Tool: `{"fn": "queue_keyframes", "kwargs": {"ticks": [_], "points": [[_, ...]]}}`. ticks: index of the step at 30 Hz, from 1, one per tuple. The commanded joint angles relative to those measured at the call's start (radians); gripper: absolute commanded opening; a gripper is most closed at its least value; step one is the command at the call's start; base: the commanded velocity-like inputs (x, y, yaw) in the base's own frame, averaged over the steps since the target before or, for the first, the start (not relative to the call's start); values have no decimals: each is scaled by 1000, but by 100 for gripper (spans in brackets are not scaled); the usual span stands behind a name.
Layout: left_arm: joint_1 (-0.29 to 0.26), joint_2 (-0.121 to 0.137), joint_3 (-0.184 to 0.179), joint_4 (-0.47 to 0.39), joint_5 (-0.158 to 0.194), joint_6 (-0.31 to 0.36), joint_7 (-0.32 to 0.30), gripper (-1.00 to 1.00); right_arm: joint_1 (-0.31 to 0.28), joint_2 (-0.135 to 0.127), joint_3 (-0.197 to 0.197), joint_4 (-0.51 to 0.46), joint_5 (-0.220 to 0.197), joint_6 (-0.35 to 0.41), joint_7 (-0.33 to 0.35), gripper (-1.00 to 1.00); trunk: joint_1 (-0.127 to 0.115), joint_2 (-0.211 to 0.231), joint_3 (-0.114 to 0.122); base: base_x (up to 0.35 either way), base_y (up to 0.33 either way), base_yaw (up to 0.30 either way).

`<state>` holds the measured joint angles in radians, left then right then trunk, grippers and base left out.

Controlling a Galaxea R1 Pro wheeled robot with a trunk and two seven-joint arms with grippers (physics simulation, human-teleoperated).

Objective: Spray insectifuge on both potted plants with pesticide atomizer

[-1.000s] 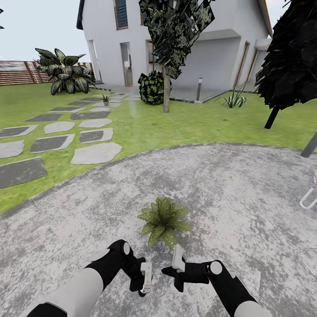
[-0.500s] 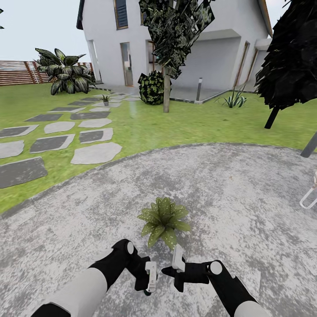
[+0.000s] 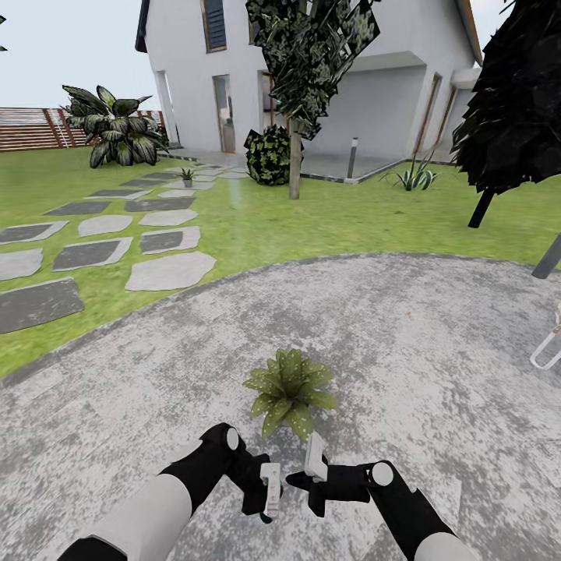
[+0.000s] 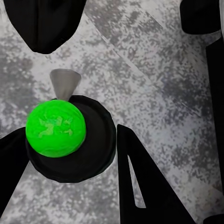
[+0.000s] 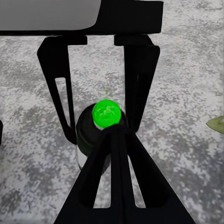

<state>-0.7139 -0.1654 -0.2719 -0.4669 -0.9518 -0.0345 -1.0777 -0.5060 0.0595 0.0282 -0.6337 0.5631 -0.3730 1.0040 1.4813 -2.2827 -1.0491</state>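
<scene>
Change: over the last second the left gripper [image 3: 269, 489] has been carried inward and a little up in the head view, towards the right gripper [image 3: 315, 460]; the camera has not moved, and the right arm has kept its place.

Spray bottle [image 4: 70, 137]: seen from above in the left wrist view as a dark round body with a bright green mark and a pale nozzle, low over the grey paving [image 3: 436, 327]. In the right wrist view the same bottle [image 5: 100, 128] stands between the fingers of the left gripper.

Left jaws: closed on the bottle, one dark finger [image 4: 140, 182] on each side of its body, so far as the wrist views allow.

Right jaws: whether open or closed cannot be told; nothing is seen between them.

Potted plant [image 3: 290, 389]: a low rosette on the paving just beyond both grippers, its leaves already dotted with whitish specks [image 3: 300, 372].

Second plant: a tiny one [image 3: 186, 174] is seen far off by the stepping stones [image 3: 167, 269]; whether it is the other target cannot be told.

Meaning for the task: the bottle is judged picked up, and the inward shift is judged a bringing of its green top to the right gripper's fingertips, likely to be pressed. Full cover cannot be confirmed.
</scene>
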Motion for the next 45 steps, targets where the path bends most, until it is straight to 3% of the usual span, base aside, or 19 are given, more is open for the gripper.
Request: {"fn": "queue_keyframes", "kwargs": {"ticks": [1, 6, 15, 19, 28, 30, 32, 33, 37, 39, 41, 43, 44, 45], "points": [[-1, 0, -1, -3, 7, -4, -2, -100, 0, 0, -1, -2, 8, -4, 1, -100, 0, 0, -1, 0, 0, 0], [-1, 0, 0, -4, 38, -7, -2, -100, 0, 0, -1, -2, 8, -4, 1, -100, 0, 0, -1, 0, 0, 0], [0, 1, 0, -1, 39, -7, -2, -100, 0, 0, -1, -1, 8, -4, 1, -100, 0, 0, -1, 0, 0, 0], [0, 16, 0, 8, 32, -8, 4, -100, 0, 0, -1, -1, 8, -4, 1, -100, 0, 0, -1, 0, 0, 0], [3, 184, -3, 52, 24, -6, 10, -100, 0, -6, -1, 2, 14, -7, -2, -100, 0, 0, -1, 0, 0, 0], [4, 225, -3, 84, 30, -7, 29, -100, 0, -8, -2, 3, 15, -8, -2, -100, 0, 0, -1, 0, 0, 0], [4, 250, -1, 130, 33, -7, 75, -100, 0, -12, -7, 4, 15, -7, -2, -100, 0, 0, -1, 0, 0, 0], [4, 261, 0, 158, 34, -7, 103, -100, 0, -18, -8, 4, 15, -7, -2, 100, 0, 0, -1, 0, 0, 0], [4, 292, 7, 227, 47, -6, 181, -100, 0, -38, -12, 6, 14, -7, -10, 100, 0, 0, -1, 0, 0, 0], [4, 294, 15, 236, 113, -2, 264, -100, 0, -55, -13, 6, 12, -6, -83, 100, 0, 0, -1, 0, 0, 0], [4, 292, 21, 248, 197, 0, 341, -100, 0, -67, -18, 8, 11, -7, -201, 100, 0, 0, -1, 0, 0, 0], [5, 288, 24, 306, 339, -3, 464, -100, 3, -93, -47, 52, 8, -8, -371, 100, 0, 0, -1, 0, 0, 0], [5, 286, 25, 330, 394, -4, 517, -100, 3, -98, -57, 81, 7, -8, -415, 100, 0, 0, -1, 0, 0, 0], [12, 285, 25, 359, 478, -8, 600, -100, 4, -102, -73, 134, 7, -9, -478, 100, 0, 0, -1, 0, 0, 0]]}}
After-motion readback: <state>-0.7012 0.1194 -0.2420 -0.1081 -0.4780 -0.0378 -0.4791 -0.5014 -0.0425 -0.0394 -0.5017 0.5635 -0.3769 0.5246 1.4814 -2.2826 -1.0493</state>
